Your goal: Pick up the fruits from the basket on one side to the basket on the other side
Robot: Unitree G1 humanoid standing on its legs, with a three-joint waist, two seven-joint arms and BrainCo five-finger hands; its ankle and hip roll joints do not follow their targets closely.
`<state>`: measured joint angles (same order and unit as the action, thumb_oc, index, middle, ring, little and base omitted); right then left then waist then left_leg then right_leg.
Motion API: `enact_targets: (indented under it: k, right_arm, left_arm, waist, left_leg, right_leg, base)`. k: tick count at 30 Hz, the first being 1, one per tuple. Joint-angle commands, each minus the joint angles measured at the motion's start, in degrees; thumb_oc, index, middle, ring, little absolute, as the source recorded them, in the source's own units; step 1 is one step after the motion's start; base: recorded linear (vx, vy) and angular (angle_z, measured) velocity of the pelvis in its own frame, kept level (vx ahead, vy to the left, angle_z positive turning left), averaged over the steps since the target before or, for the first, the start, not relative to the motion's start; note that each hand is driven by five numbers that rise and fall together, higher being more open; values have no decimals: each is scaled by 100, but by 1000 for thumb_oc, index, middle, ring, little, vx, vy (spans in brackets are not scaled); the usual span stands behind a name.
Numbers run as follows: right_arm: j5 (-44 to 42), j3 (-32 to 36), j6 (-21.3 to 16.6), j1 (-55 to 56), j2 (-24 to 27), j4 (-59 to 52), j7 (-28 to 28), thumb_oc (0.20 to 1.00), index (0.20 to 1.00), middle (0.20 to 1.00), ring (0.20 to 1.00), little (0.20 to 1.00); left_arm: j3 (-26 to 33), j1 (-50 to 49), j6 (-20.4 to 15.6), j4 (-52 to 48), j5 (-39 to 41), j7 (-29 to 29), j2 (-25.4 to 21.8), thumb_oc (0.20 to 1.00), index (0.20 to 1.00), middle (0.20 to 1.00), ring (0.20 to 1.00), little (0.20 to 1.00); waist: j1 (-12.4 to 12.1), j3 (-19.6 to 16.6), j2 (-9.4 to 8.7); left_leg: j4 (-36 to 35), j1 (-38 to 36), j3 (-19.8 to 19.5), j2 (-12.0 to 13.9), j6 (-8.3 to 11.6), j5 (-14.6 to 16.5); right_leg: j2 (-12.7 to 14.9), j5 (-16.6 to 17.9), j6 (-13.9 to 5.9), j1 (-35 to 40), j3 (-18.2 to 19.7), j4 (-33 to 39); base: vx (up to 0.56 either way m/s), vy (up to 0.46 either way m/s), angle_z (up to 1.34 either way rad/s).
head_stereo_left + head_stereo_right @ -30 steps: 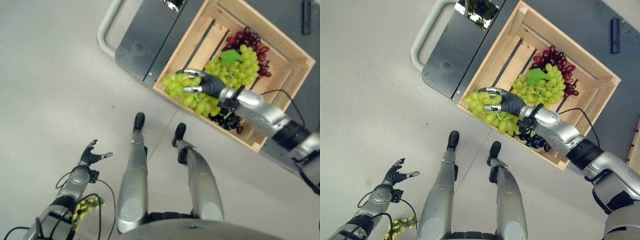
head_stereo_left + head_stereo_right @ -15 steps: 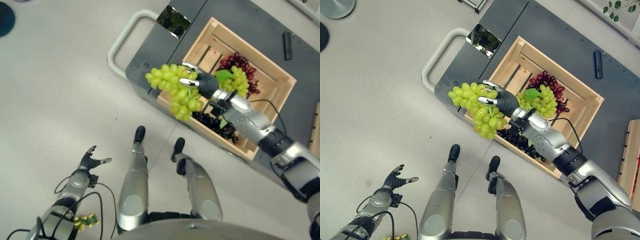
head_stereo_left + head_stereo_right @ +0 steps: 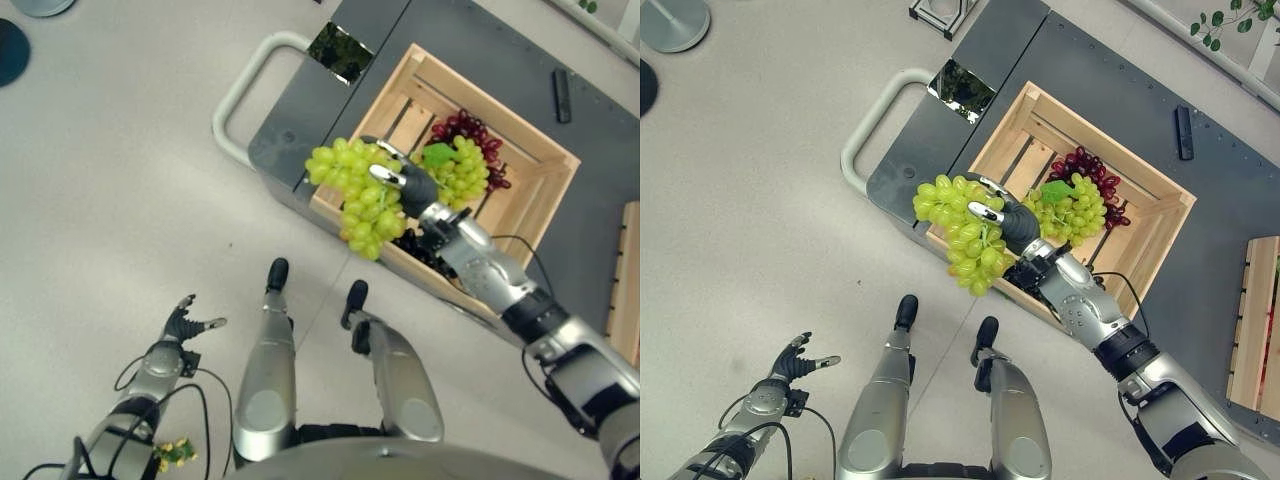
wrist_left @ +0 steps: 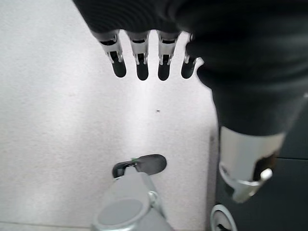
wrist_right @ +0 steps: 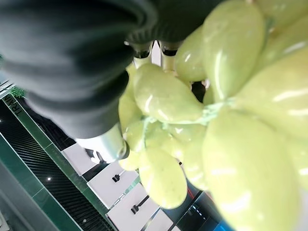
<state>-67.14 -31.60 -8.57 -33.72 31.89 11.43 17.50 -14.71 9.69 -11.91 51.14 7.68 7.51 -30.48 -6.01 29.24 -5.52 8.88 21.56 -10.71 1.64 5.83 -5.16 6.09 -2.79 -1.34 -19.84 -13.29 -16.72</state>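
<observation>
My right hand is shut on a bunch of green grapes, held up over the near left corner of the wooden crate. In the right wrist view the green grapes press close against the fingers. Inside the crate lie a second green bunch, a red bunch and dark grapes. My left hand hangs low at the left over the floor, its fingers spread and holding nothing.
The crate stands on a dark grey cart deck with a pale loop handle on its left. A second wooden crate shows at the right edge. Yellow flowers with green leaves show low by my left arm.
The right hand has lifted the green bunch out of the crate, and it now hangs over the crate's near left corner. The camera has shifted. The left hand stays put.
</observation>
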Motion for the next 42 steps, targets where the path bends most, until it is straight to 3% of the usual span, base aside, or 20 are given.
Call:
enact_targets:
  k: [1, 4, 5, 7, 11, 12, 15, 16, 18, 21, 31, 37, 42]
  right_arm:
    - [-57, 358, -435, -76, 32, -615, 32, 200, 200, 200, 200, 200]
    - [74, 368, -330, -83, 140, -604, 21, 200, 200, 200, 200, 200]
    - [74, 368, -330, -84, 139, -604, 21, 200, 200, 200, 200, 200]
    - [168, 321, -246, -73, 251, -638, 51, 200, 200, 200, 200, 200]
    - [260, 82, -79, -149, 509, -675, 105, 200, 200, 200, 200, 200]
    - [250, -88, -22, -192, 580, -666, 160, 200, 200, 200, 200, 200]
    - [211, -270, 23, -240, 626, -733, 195, 200, 200, 200, 200, 200]
    - [163, -398, 45, -261, 746, -866, 237, 200, 200, 200, 200, 200]
    - [164, -448, 39, -271, 806, -940, 240, 200, 200, 200, 200, 200]
    - [65, -582, 8, -300, 910, -1132, 239, 200, 200, 200, 200, 200]
    - [-120, -980, -30, -599, 788, -1348, 286, 200, 200, 200, 200, 200]
    - [-156, -1007, -109, -691, 691, -1335, 222, 200, 200, 200, 200, 200]
    - [-137, -995, -153, -716, 683, -1441, 228, 200, 200, 200, 200, 200]
  left_arm:
    - [-80, -325, -296, -681, 143, -205, -296, 1000, 1000, 1000, 1000, 1000]
    - [-129, -523, -437, -2084, 734, -827, -1103, 1000, 1000, 1000, 1000, 1000]
    - [-126, -525, -434, -2089, 736, -828, -1105, 1000, 1000, 1000, 1000, 1000]
    - [-64, -625, -384, -2732, 1263, -1230, -1629, 1000, 1000, 1000, 1000, 1000]
    - [-106, -339, -288, -3986, 2459, -2003, -3062, 1000, 1000, 1000, 1000, 1000]
    - [-348, 91, -308, -4405, 2854, -2267, -3692, 1000, 1000, 1000, 1000, 1000]
    - [-685, 560, -306, -4550, 3209, -2376, -3936, 1000, 1000, 1000, 1000, 1000]
    - [-1029, 1078, -335, -5027, 3651, -2521, -4219, 1000, 1000, 1000, 1000, 1000]
    - [-1151, 1252, -312, -5207, 3912, -2548, -4268, 1000, 1000, 1000, 1000, 1000]
    - [-2178, 2373, -335, -5493, 4290, -2702, -4395, 1000, 1000, 1000, 1000, 1000]
    - [-3895, 4116, -269, -5506, 4380, -2707, -4192, 1000, 1000, 1000, 1000, 1000]
    - [-4460, 4679, -280, -5479, 4131, -2675, -4160, 1000, 1000, 1000, 1000, 1000]
    - [-4468, 4733, -301, -5515, 4048, -2641, -4131, 1000, 1000, 1000, 1000, 1000]
  waist:
    - [83, -465, 70]
    - [92, -608, 184]
    - [96, -621, 186]
    - [101, -699, 228]
    - [138, -817, 303]
    - [170, -850, 305]
    - [193, -904, 302]
    - [236, -947, 291]
    - [245, -976, 286]
    - [327, -1057, 264]
    - [423, -1201, 202]
    - [463, -1248, 151]
    - [477, -1260, 119]
  left_leg:
    - [178, -70, 71, -231, -117, 230]
    - [225, -217, 88, -272, -146, 304]
    - [208, -206, 82, -270, -147, 283]
    - [220, -279, 79, -275, -168, 316]
    - [238, -360, 106, -299, -183, 338]
    - [259, -409, 133, -305, -180, 358]
    - [246, -425, 140, -299, -181, 340]
    - [240, -449, 136, -298, -178, 336]
    - [239, -461, 140, -293, -178, 337]
    - [264, -492, 154, -285, -179, 356]
    - [258, -526, 259, -216, -159, 364]
    - [273, -510, 294, -182, -158, 371]
    - [272, -507, 326, -172, -165, 384]
  right_leg:
    - [236, -277, -515, 313, 73, -225]
    - [288, -294, -525, 492, 76, -208]
    - [284, -272, -526, 484, 70, -187]
    - [296, -266, -534, 560, 60, -152]
    - [309, -238, -539, 640, 76, -101]
    - [303, -244, -539, 682, 103, -98]
    - [299, -209, -548, 682, 124, -76]
    - [299, -196, -557, 687, 146, -79]
    - [305, -191, -568, 699, 144, -73]
    - [308, -176, -592, 743, 164, -57]
    - [263, -147, -604, 727, 256, -11]
    - [241, -129, -612, 696, 311, -4]
    - [225, -122, -616, 687, 353, 14]
  base:
    - [11, 42, 13]
    - [-2, 50, 5]
    - [-4, 40, 2]
    - [-4, 31, 3]
    - [-7, 9, 2]
    - [-18, 10, 4]
    - [-9, 3, 4]
    - [0, 0, 0]
    - [0, 0, 0]
    - [0, 0, 0]
    - [-3, 2, -3]
    - [-6, 1, -7]
    - [-4, 2, -2]
